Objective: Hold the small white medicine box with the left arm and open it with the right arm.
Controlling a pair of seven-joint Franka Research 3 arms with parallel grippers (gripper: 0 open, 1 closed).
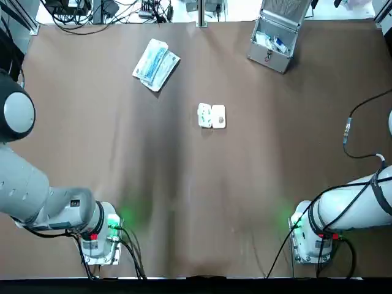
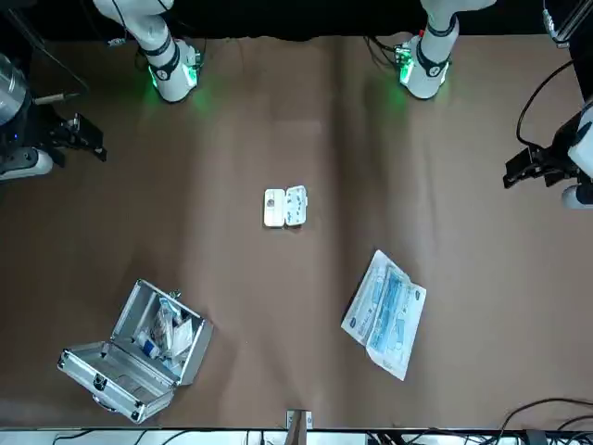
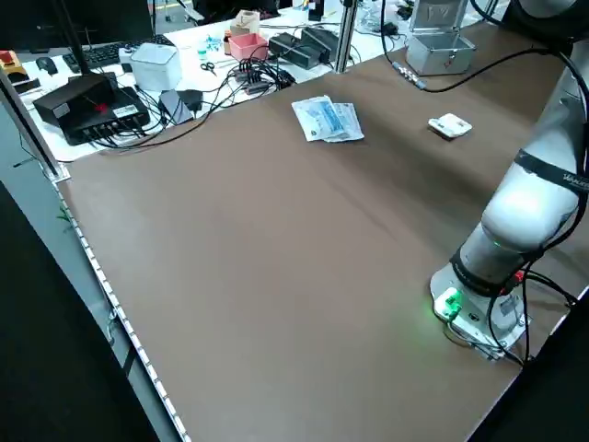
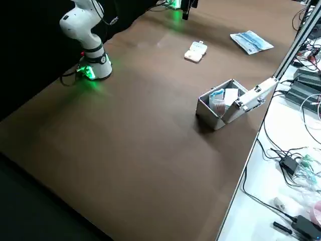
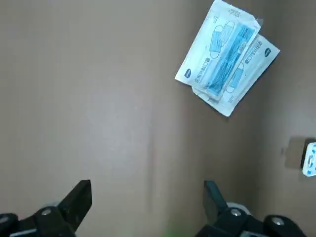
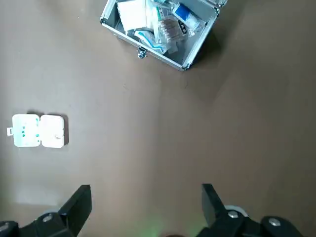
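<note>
Black fingers (image 5: 79,197) of the left gripper (image 5: 146,193) stand nearest the lens in the left wrist view, spread wide with nothing between them. Beyond them are the brown bench (image 5: 98,98) and a stack of blue-and-white plastic mask packets (image 5: 226,58). Only a sliver of the small white medicine box (image 5: 310,159) shows at the frame's edge, well apart from this gripper.

From the right wrist, the right gripper (image 6: 144,193) is just as wide and empty. The box (image 6: 39,131) lies flat on the bench as two hinged halves side by side, one dotted with teal. An open silver metal case (image 6: 197,42) of supplies sits farther off.

Overhead, the box (image 1: 211,116) rests near the bench's middle, well apart from both arm bases.

Across the bench, the front view puts both grippers out at the side edges, neither near the box (image 2: 284,206).

Both side views show the box (image 3: 450,125) (image 4: 195,51) lying alone, with nothing touching it.

By my reading, the box is already open and neither holding nor opening is in hand. If more work is wanted, the left gripper would have to reach in to the middle and close on one half before the right arm acts.
</note>
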